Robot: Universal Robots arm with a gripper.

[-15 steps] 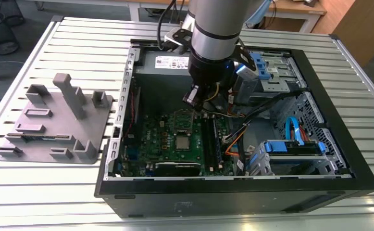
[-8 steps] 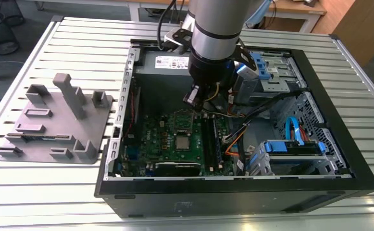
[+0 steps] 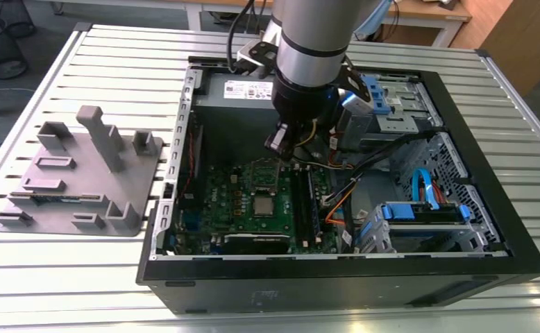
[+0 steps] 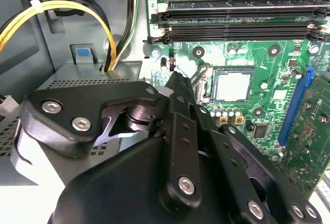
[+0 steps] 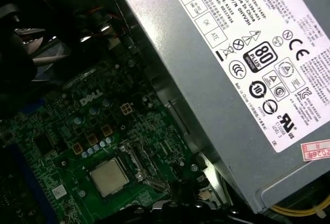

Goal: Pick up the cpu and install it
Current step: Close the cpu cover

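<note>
The cpu (image 4: 233,85), a small flat square with a pale silver top, lies in the socket of the green board (image 4: 268,53) inside the open computer case (image 3: 492,260). The gripper (image 4: 178,79) hovers near it, its fingers seemingly pressed together on nothing.

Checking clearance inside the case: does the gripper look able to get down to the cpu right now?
Probably yes: the cpu lies uncovered on the green board, the gripper hangs close by, and no cable crosses between them.
</note>
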